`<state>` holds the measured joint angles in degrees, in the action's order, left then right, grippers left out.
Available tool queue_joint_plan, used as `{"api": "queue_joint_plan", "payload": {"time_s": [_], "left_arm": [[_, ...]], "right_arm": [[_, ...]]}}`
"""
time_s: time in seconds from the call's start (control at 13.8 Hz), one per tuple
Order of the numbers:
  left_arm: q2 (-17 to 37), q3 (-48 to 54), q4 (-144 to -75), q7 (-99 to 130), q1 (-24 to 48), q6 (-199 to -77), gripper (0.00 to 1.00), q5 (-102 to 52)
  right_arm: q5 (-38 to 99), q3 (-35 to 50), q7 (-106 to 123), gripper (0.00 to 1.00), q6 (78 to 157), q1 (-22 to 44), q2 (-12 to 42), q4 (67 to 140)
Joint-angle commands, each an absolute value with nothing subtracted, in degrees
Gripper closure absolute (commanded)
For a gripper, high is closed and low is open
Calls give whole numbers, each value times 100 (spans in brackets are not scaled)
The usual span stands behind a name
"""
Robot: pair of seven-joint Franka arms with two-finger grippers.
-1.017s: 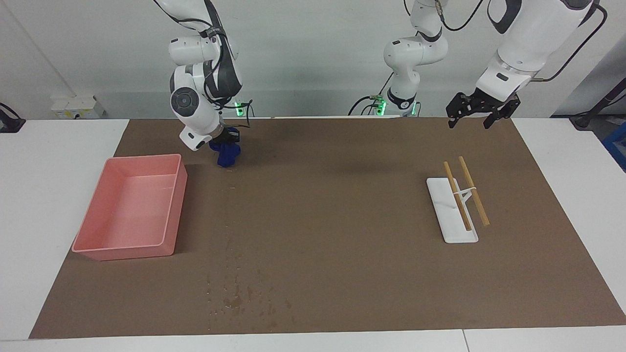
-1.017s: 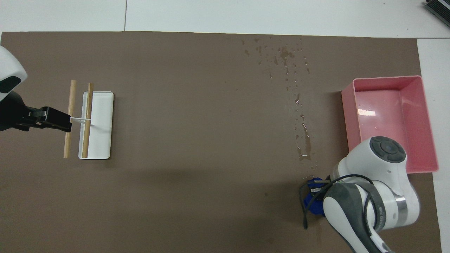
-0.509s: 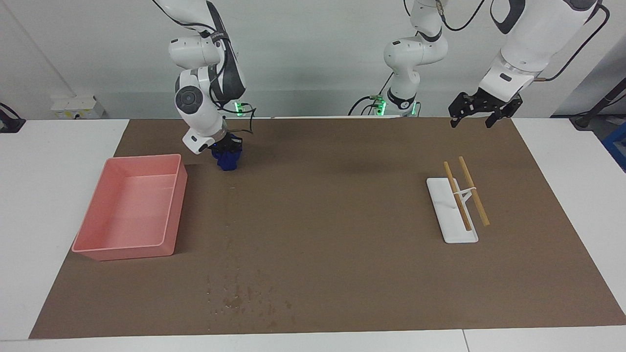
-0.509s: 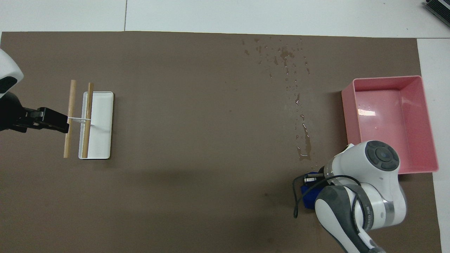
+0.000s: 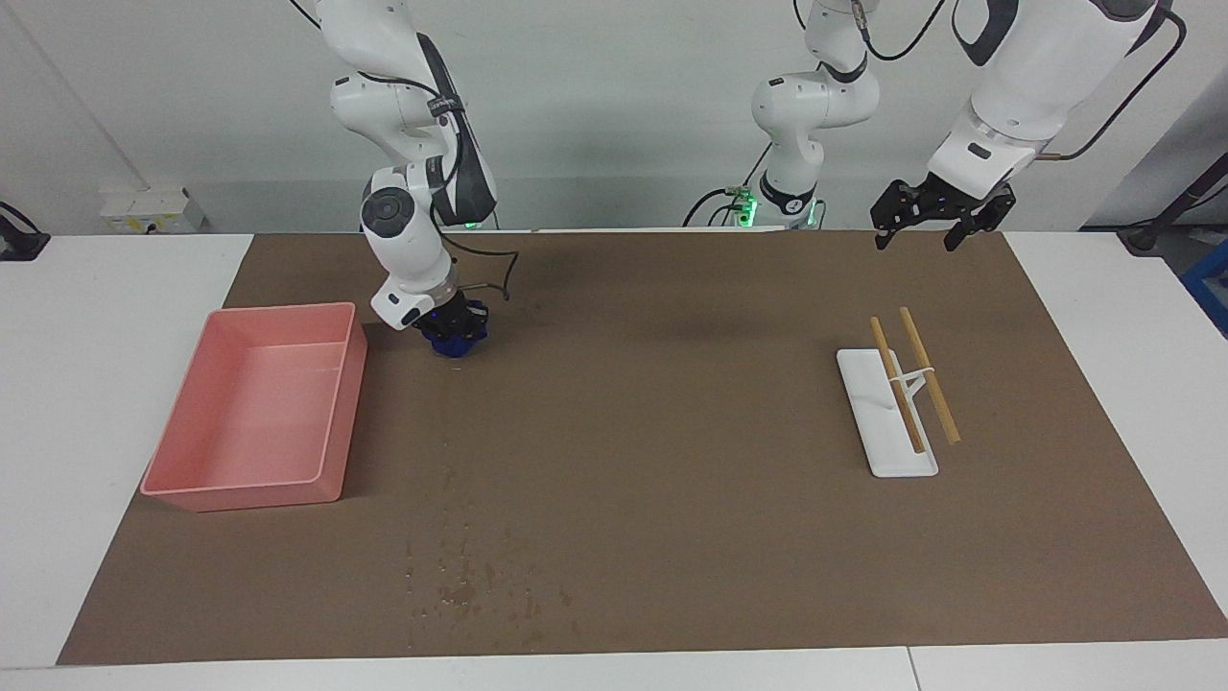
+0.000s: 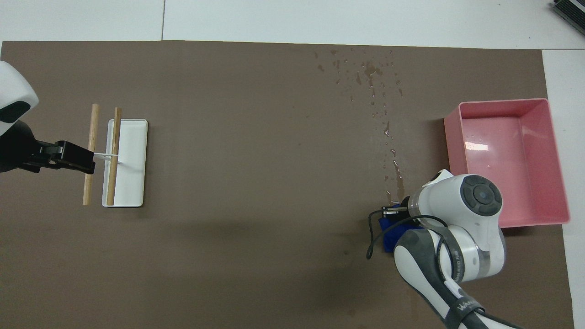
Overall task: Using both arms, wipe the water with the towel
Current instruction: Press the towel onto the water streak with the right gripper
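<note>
On the tabletop (image 5: 144,288), a matte brown mat (image 5: 672,537) covers nearly the whole surface, flat and slightly absorbent-looking, with scattered water droplets (image 5: 480,595) darkening it near the edge farthest from the robots and a thinner trail (image 6: 393,169) running back toward them. At the right arm's end sits the smooth, rigid pink plastic tray (image 5: 221,480), empty but for a few wet glints. Toward the left arm's end rests a glossy white rack (image 5: 887,451) carrying two round wooden sticks (image 5: 929,374). The right gripper (image 5: 451,331) is clenched on the small navy-blue towel (image 5: 451,347), bunched and pressed low to the mat just beside the tray's corner nearest the robots, at the near end of the trail. The towel looks soft, light and limp; it would likely drag easily, so a pinch on its gathered top seems sound. The left gripper (image 5: 926,230) hangs released high over the mat's left end, waiting.
</note>
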<state>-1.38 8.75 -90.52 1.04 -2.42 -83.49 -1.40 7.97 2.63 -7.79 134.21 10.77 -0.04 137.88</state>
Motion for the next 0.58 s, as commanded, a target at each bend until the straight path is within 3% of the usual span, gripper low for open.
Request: {"api": "queue_joint_plan", "payload": {"time_s": [0.0,0.51], "left_arm": [[-281,686,-9193,70,-44,-8385,0,-193],[-272,615,-9176,70,35,-8367,0,-193]], "right_arm": [[932,272,-178,100,13474,888,395,13159],[923,272,396,100,13745,650,1238,12077]]}}
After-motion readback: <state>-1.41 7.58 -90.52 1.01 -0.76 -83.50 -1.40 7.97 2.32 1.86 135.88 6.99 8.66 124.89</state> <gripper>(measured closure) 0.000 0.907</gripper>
